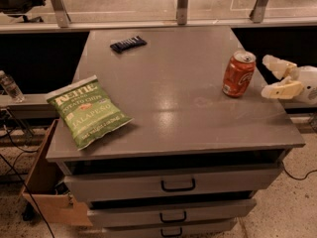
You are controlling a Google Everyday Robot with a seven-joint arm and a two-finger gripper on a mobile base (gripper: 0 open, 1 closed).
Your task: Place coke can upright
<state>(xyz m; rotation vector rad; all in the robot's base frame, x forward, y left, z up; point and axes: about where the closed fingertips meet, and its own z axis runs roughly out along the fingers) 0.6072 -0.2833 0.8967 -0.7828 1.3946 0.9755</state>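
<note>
The coke can (238, 74), orange-red with a silver top, stands upright on the grey cabinet top (173, 88) near its right edge. My gripper (272, 76) is to the right of the can, at the cabinet's right edge, open with its cream fingers (280, 89) spread apart and clear of the can. It holds nothing.
A green chip bag (88, 111) lies flat at the front left of the top. A dark flat packet (128, 43) lies at the back. Drawers (177, 185) are below. A cardboard box (47, 190) sits on the floor at the left. A clear bottle (10, 87) is at the far left.
</note>
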